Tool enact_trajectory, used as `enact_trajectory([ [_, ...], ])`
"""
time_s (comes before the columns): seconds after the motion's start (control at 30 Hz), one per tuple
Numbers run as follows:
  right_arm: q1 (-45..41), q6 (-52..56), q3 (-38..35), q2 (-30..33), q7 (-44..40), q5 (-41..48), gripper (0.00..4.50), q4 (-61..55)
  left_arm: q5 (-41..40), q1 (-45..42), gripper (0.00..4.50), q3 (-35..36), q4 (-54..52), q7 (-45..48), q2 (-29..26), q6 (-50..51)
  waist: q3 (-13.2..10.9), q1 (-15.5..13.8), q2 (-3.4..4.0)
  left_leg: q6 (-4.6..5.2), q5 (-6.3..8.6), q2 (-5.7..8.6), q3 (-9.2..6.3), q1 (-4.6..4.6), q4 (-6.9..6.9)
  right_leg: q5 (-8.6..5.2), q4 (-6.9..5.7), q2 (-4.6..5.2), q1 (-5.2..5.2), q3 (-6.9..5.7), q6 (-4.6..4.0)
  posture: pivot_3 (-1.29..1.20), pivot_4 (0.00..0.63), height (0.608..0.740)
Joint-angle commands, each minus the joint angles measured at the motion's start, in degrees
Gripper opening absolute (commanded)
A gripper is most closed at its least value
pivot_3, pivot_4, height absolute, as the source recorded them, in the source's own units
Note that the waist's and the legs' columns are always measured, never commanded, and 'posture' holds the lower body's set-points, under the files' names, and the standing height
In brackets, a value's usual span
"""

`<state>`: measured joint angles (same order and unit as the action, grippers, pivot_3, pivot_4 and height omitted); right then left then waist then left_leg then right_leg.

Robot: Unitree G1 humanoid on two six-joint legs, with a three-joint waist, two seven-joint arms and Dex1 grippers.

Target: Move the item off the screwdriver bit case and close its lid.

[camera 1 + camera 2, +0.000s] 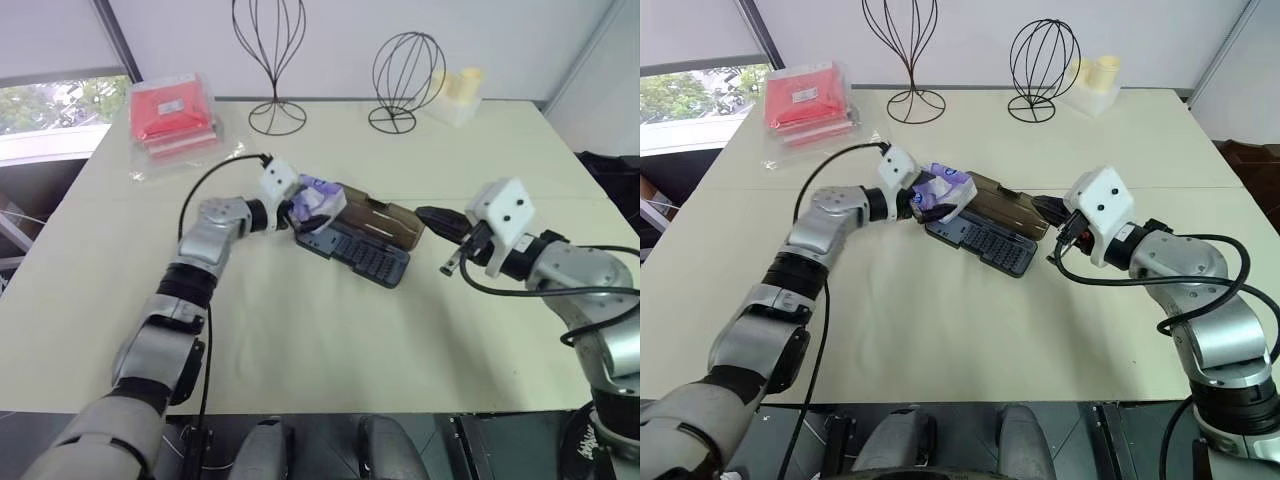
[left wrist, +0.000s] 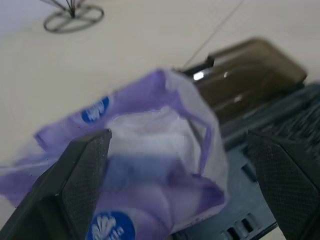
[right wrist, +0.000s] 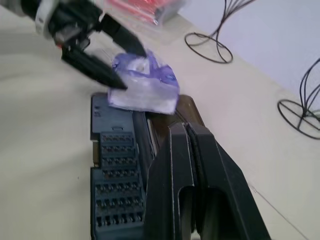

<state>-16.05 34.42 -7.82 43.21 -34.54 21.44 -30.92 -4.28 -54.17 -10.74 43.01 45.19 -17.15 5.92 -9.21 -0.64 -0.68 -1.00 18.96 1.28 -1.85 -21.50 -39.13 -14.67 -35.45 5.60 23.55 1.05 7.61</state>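
Two spread left fingers around tissue pack, case open

The two eye views look forward and down from the head over the cream surface, sharing the screwdriver bit case at centre. The left wrist view sits very close behind the tissue pack, facing the smoky lid. The right wrist view looks along its gripper at the same case from the opposite end.
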Motion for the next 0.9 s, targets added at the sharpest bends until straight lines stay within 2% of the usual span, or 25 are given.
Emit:
enact_trajectory([
  [0.03, 0.2, -0.8, -2.3, -0.2, 1.1, -0.1, 0.0, -3.2, 3.0, -3.2, 4.45, 0.1, 5.3, -3.0, 1.1, -5.5, 0.0, 0.0, 0.0, 0.0, 0.0, 0.0, 0.0, 0.0, 0.0, 0.0, 0.0, 0.0, 0.0, 0.0, 0.0, 0.0, 0.15, 0.74],
  [0.1, 0.4, -0.7, -2.5, -0.1, 1.5, -0.1, 0.0, -3.5, 3.7, -4.0, 3.92, 0.7, 7.7, -4.1, 1.9, -7.4, 0.0, 0.0, -0.01, 0.0, 0.0, 0.0, 0.0, 0.0, 0.0, 0.0, 0.0, 0.0, 0.0, 0.0, 0.0, 0.0, 0.15, 0.74],
  [0.17, 0.7, -0.5, -2.7, -0.1, 1.7, 0.0, 0.0, -3.7, 3.7, -4.4, 3.09, 1.3, 9.2, -4.2, 2.6, -8.5, 0.0, 0.0, -0.01, 0.0, 0.0, 0.0, -0.01, 0.0, 0.0, 0.0, -0.01, 0.0, 0.0, 0.0, 0.0, 0.0, 0.15, 0.74],
  [0.33, 1.0, -0.4, -2.9, 0.0, 2.0, 0.1, 0.0, -3.9, 4.0, -4.5, 0.37, 2.4, 10.1, -5.9, 3.3, -9.8, 0.0, 0.0, -0.01, 0.0, 0.0, 0.0, -0.01, 0.0, -0.01, 0.01, -0.01, 0.0, 0.0, 0.0, 0.01, 0.0, 0.15, 0.74],
  [0.37, 1.0, -0.3, -2.9, 0.0, 2.0, 0.2, 0.0, -4.0, 3.9, -4.3, 0.03, 2.6, 10.0, -6.1, 3.3, -9.7, 0.0, 0.0, -0.01, 0.0, 0.0, 0.0, -0.01, 0.0, -0.01, 0.01, -0.02, 0.0, 0.0, 0.0, 0.01, 0.0, 0.15, 0.74],
  [0.5, 0.6, -0.3, -2.4, -0.1, 2.0, 0.3, 0.0, -3.8, 3.2, -3.5, 0.03, 4.4, 8.0, -8.5, 2.6, -8.0, 0.0, 0.0, -0.01, 0.0, 0.0, 0.0, -0.01, 0.0, 0.0, 0.01, -0.03, 0.0, 0.0, 0.0, 0.02, 0.0, 0.15, 0.74],
  [0.63, -0.2, -0.3, -1.2, -0.7, 1.8, 0.6, 0.0, -3.3, 3.9, -0.7, 0.03, 7.6, 1.3, -16.2, -0.1, -4.7, 0.0, 0.3, -0.01, -0.01, -0.01, -0.01, -0.01, 0.01, 0.0, 0.01, -0.07, 0.0, 0.04, 0.01, 0.02, 0.0, 0.15, 0.74],
  [0.73, -0.7, -0.4, 0.0, -1.3, 1.5, 0.6, 0.0, -2.8, 4.2, 3.0, 0.03, 11.7, -5.8, -24.4, -2.9, -0.5, 0.0, 0.8, -0.01, -0.04, -0.02, -0.04, -0.05, 0.02, 0.01, 0.01, -0.17, 0.0, 0.12, 0.02, 0.02, 0.0, 0.15, 0.74],
  [0.9, -2.3, -1.4, 2.6, -2.8, 0.3, 0.3, 0.0, -0.9, 3.5, 13.8, 0.03, 22.4, -23.9, -38.4, -6.4, 11.9, 0.0, 1.6, -0.02, -0.17, -0.09, -0.06, -0.11, 0.0, 0.03, 0.01, -0.71, 0.03, 0.44, 0.1, 0.02, 0.0, 0.15, 0.74],
])
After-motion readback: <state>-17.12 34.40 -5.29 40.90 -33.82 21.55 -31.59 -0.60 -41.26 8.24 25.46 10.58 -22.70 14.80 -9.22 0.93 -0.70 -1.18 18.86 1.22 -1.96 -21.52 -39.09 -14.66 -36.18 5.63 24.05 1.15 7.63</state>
